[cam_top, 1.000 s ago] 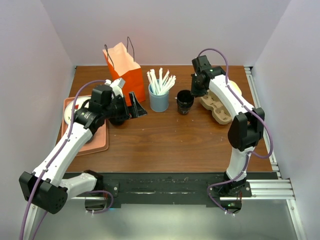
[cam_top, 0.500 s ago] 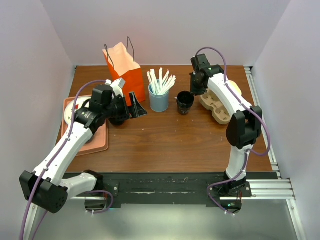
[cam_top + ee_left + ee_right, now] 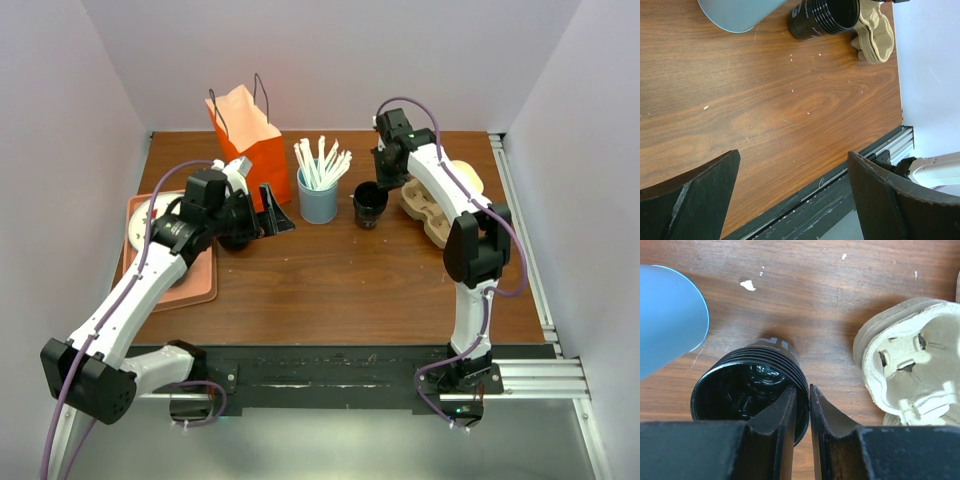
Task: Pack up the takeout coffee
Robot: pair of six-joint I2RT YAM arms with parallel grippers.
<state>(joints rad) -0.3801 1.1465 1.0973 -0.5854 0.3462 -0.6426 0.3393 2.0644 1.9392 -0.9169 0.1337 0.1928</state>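
Observation:
The brown lidded takeout coffee does not show in any view. My right gripper (image 3: 384, 186) (image 3: 802, 389) is shut on the rim of an open, ribbed all-black cup (image 3: 369, 204) (image 3: 747, 385), with one finger inside it and one outside. The cup stands on the table between the blue straw holder (image 3: 319, 201) and the cardboard cup carrier (image 3: 432, 208). The black cup also shows in the left wrist view (image 3: 829, 19). My left gripper (image 3: 277, 221) (image 3: 792, 155) is open and empty, held above the table left of the straw holder.
An orange paper bag (image 3: 250, 138) stands at the back left. A pink tray (image 3: 192, 286) with a white plate (image 3: 138, 222) lies at the left edge. White straws stand in the straw holder (image 3: 667, 315). The carrier (image 3: 910, 362) lies right of the black cup.
My right gripper has moved a little left and back, and the black cup has stayed in place. The left arm has not moved.

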